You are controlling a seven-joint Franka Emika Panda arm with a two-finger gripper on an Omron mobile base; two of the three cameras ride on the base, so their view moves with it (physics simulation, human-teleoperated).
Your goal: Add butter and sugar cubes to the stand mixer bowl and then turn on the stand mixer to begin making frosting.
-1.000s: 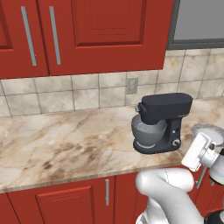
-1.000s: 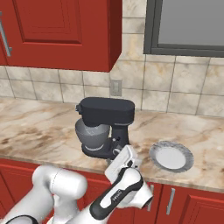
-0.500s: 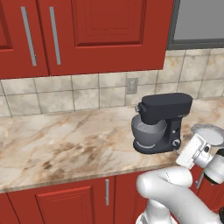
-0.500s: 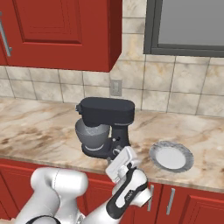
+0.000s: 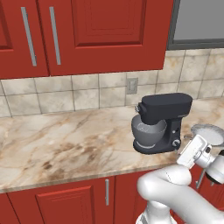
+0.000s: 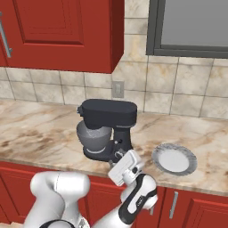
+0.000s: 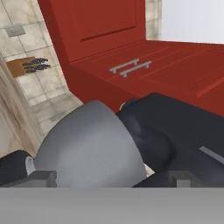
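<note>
The dark stand mixer [image 5: 165,119] stands on the marble counter with its head down over the grey stand mixer bowl [image 5: 149,133]. From the right base view the stand mixer [image 6: 111,124] and its bowl [image 6: 93,138] sit just behind my gripper [image 6: 115,164]. My gripper hovers at the counter's front edge, close to the mixer's base and knob [image 5: 176,142]. In the rolled hand view the bowl [image 7: 87,148] and the mixer body [image 7: 175,135] loom close, and my gripper [image 7: 113,178] is open with nothing between its fingertips [image 7: 41,177]. The butter and sugar cubes are out of view.
A flat round grey plate [image 6: 174,159] lies on the counter to the mixer's right. A wall outlet [image 6: 117,89] sits behind the mixer under the red upper cabinets [image 5: 100,30]. A knife block [image 7: 26,65] stands further along the counter.
My hand has edged slightly closer to the mixer's base while the arm behind it has folded lower. The jaws have stayed open and the mixer has not moved.
</note>
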